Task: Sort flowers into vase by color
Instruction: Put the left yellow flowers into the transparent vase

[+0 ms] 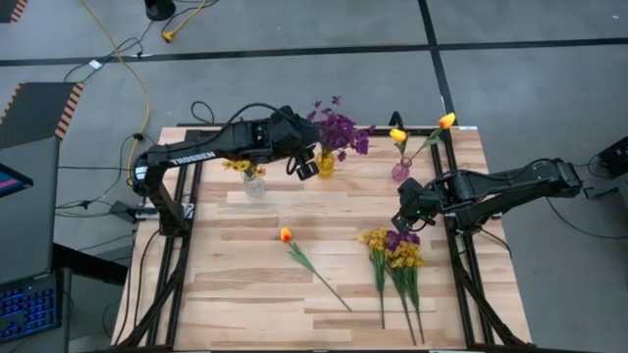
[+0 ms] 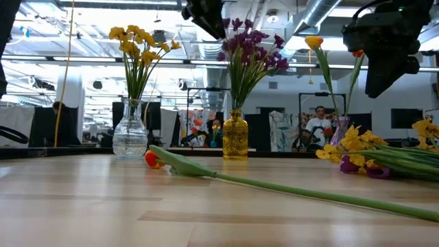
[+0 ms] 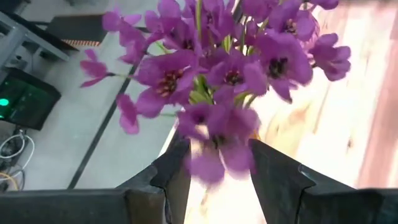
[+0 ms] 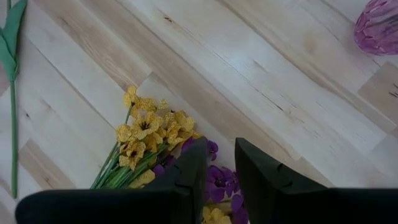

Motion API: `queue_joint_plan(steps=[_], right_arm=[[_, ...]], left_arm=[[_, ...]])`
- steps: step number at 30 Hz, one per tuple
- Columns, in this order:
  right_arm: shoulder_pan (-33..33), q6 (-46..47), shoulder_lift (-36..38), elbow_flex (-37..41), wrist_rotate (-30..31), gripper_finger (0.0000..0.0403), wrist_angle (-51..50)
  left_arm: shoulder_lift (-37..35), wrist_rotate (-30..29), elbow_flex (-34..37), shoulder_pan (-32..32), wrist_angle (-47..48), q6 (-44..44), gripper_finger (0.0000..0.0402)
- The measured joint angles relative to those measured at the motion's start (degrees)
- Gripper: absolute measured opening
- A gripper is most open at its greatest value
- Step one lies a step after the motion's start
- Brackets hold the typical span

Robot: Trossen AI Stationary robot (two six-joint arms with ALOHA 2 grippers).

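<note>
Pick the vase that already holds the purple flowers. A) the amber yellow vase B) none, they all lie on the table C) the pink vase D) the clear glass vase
A: in the low view the purple flowers stand upright in the amber yellow vase, between the clear glass vase with yellow blossoms and the pink vase with tulips.
</note>
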State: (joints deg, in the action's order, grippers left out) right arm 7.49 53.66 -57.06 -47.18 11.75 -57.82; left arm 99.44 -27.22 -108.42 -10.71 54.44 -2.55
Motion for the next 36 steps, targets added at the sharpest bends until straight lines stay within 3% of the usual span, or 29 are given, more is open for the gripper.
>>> queue_joint_plan(steps=[6, 17, 29, 36], right_arm=[[0.0, 0.0, 0.0, 0.0, -0.2, 0.0113, -0.2], [0.0, -0.1, 0.0, 0.0, -6.9, 0.0118, -0.4], [-0.1, -0.1, 0.0, 0.0, -7.7, 0.0226, 1.4], [1.2, -0.1, 0.0, 0.0, -11.5, 0.0239, 9.3]], left_arm=[[-1.2, 1.6, -1.9, 2.4, 8.5, 1.8, 0.0146], [-9.2, 1.0, -2.1, 10.1, 18.9, 8.8, 0.0146], [-12.5, -11.7, -1.8, 23.5, 26.1, 19.2, 0.0146], [-15.9, -15.8, 11.8, 29.7, 20.9, 24.1, 0.0146]])
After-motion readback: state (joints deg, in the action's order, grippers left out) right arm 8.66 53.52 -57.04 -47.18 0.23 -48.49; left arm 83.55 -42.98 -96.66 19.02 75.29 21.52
